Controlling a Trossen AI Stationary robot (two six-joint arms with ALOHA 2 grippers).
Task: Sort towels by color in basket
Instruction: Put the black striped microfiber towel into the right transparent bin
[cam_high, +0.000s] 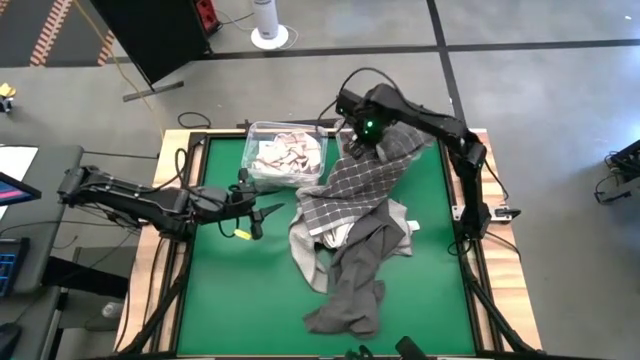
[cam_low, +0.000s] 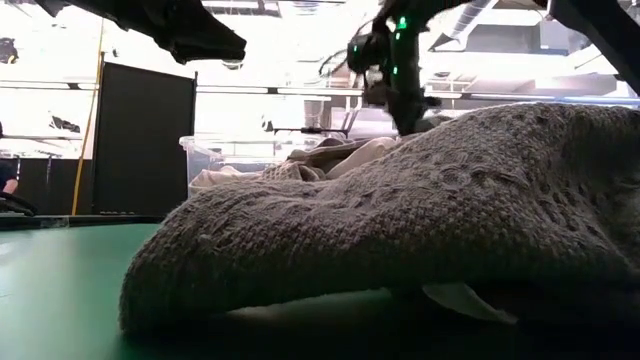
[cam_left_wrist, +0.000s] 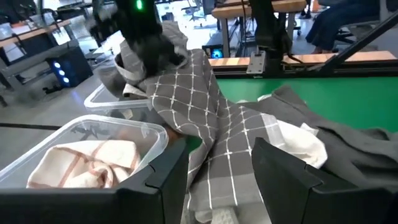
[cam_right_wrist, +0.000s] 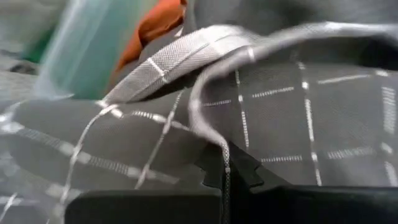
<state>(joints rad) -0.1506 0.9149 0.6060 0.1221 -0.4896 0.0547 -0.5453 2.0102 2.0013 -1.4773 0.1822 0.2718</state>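
Checked towel (cam_high: 350, 188) drapes from beside the bin (cam_high: 252, 150) onto the towel pile (cam_high: 350, 270).

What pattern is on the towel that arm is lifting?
Dark grey with thin white checked lines. The checked towel shows best in the left wrist view, held by the right gripper.

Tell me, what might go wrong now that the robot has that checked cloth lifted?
The right tool grips only a corner of the checked towel, so it may slip free. The towel's lower end still lies among the pile, over the dark grey towel, and could drag others along. Hanging beside the clear basket, it might snag the rim or miss it.
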